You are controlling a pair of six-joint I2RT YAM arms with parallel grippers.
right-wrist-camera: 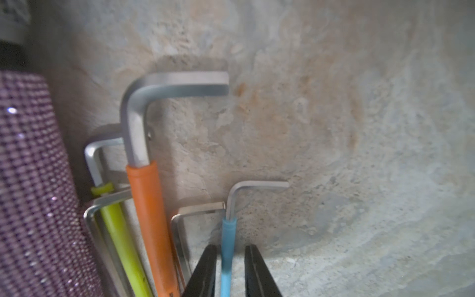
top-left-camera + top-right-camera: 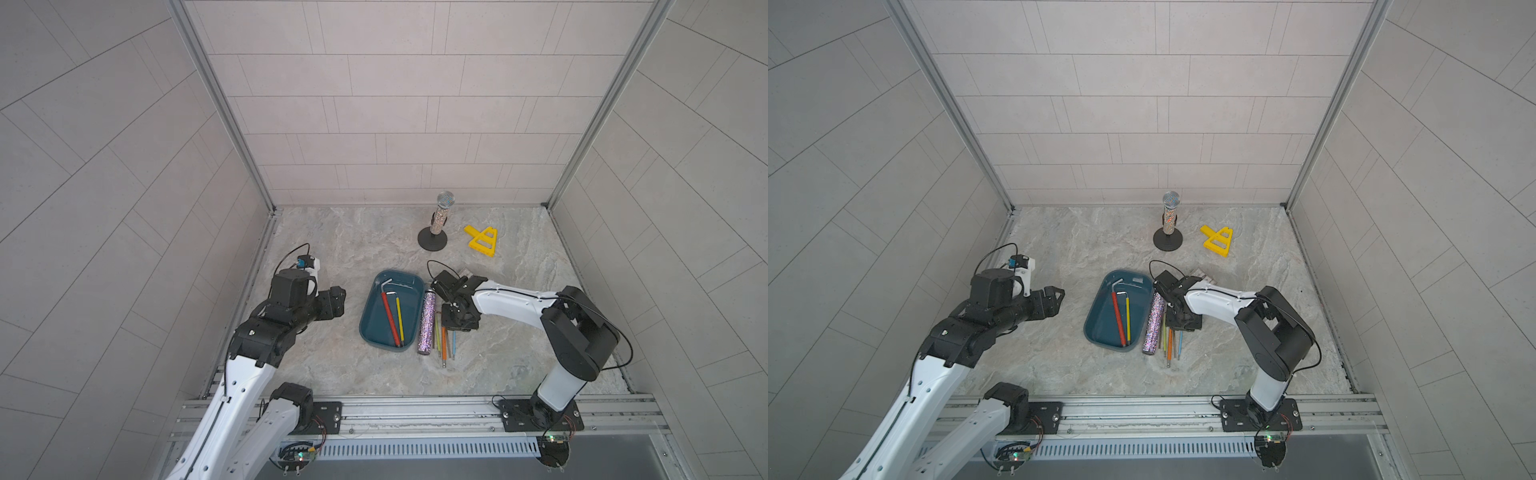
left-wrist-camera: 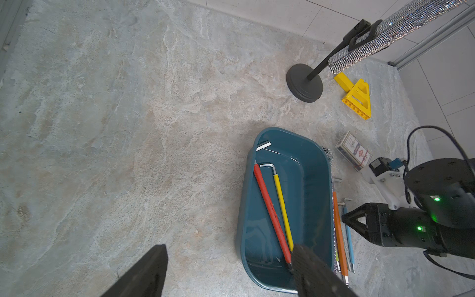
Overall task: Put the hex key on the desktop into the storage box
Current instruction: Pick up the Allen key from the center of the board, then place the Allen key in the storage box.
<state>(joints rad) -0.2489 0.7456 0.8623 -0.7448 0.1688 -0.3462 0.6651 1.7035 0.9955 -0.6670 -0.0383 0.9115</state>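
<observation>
Marbled grey-beige stone desk (image 2: 332,232) — carries all items below.

Shallow dark teal plastic storage box (image 2: 374,328), rectangular with rounded corners, mid-desk; holds a red-sleeved hex key (image 2: 390,318) and a yellow-sleeved hex key (image 2: 399,318).

Purple glitter-covered cylinder (image 2: 427,322), lying just beside the box's right wall.

Silver glittery microphone (image 2: 439,216), upright on a black round-based stand (image 2: 432,240), far side of the desk.

Yellow plastic triangular bracket (image 2: 482,240), near the stand.

Small patterned card box (image 3: 354,150), beyond the right arm.

Loose hex keys on the desk, right of the cylinder: orange-sleeved (image 1: 151,218), lime-green-sleeved (image 1: 120,236), blue-sleeved (image 1: 228,244), and bare steel ones among them.

Right end effector (image 1: 228,270) — lowered over this group, its two black fingers (image 1: 205,267) straddling the blue-sleeved key's shaft with a narrow gap on each side; not yet clamped.

Left end effector (image 2: 1054,301) — raised left of the box, well apart from the keys, holding nothing; the wrist view shows its fingers spread apart.
</observation>
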